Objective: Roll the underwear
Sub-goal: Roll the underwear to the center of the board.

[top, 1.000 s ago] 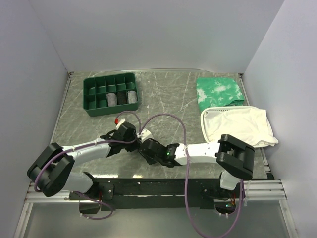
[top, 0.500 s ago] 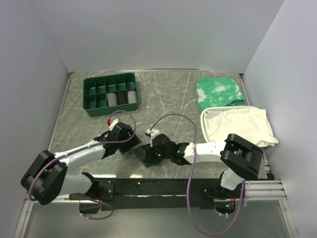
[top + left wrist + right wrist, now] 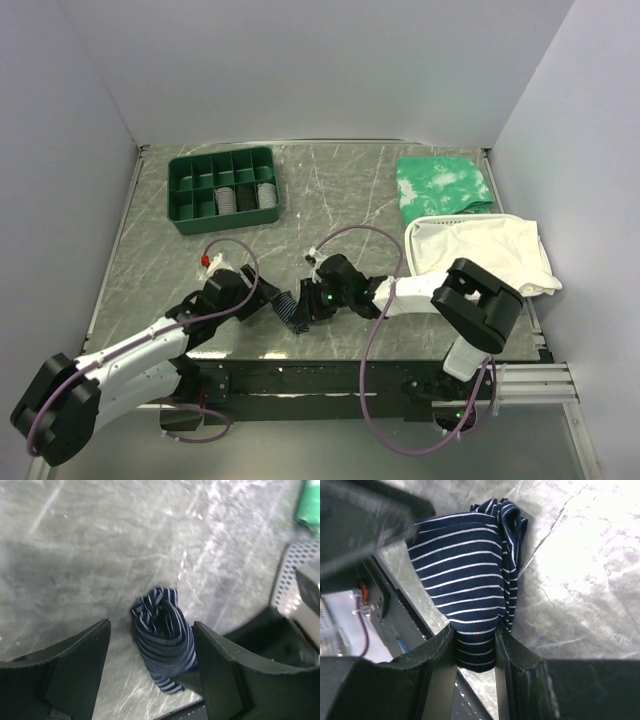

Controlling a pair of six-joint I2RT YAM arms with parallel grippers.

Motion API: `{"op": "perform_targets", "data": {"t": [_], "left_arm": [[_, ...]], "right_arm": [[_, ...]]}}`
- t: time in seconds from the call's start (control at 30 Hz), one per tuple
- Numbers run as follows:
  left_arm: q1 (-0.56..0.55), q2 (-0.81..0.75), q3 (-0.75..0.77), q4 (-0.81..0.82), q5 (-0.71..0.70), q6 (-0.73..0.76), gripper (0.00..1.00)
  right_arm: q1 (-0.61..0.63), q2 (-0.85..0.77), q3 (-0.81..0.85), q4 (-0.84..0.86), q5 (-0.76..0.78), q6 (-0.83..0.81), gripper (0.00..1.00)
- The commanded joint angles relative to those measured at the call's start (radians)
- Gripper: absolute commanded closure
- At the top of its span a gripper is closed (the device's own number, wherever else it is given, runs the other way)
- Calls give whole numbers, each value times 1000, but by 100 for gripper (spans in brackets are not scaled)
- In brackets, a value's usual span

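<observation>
The underwear (image 3: 290, 310) is a small navy bundle with light stripes, rolled up near the table's front edge. My right gripper (image 3: 308, 300) reaches in from the right and is shut on one end of the roll; in the right wrist view its fingers (image 3: 445, 650) squeeze the underwear (image 3: 465, 575) between them at the right gripper (image 3: 475, 632). My left gripper (image 3: 262, 300) stands just left of the roll, open. In the left wrist view the underwear (image 3: 165, 635) sits between the wide-apart jaws of the left gripper (image 3: 151, 624), near the right finger, with a gap on the left.
A green compartment tray (image 3: 186, 205) with rolled items stands at the back left. A green-and-white mottled cloth (image 3: 443, 188) lies at the back right, with a large white cloth (image 3: 480, 255) in front of it. The table's front edge (image 3: 330, 358) runs just below the roll.
My left gripper has opened, let go of the underwear and drawn back slightly to the left. My right gripper keeps its hold and has stayed nearly in place.
</observation>
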Motion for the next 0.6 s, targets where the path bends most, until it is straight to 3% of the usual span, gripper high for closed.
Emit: {"op": "perform_targets", "data": {"t": [0.0,0.17,0.33,0.57], "left_arm": [[-39,-84,-59,117,22,-28,27],[-103,-93,-81,135,-30,-74,27],[-135,11,-81,233,-57,-109,28],[-174,105,-62,247,-120,-143,30]], "right_arm": [[-28,65,12,-88,5,45,87],[-60,102,-8,-45,-46,75,87],[-71,111,-16,-28,-73,82,86],[-106,134,-36,-8,-96,112,86]]}}
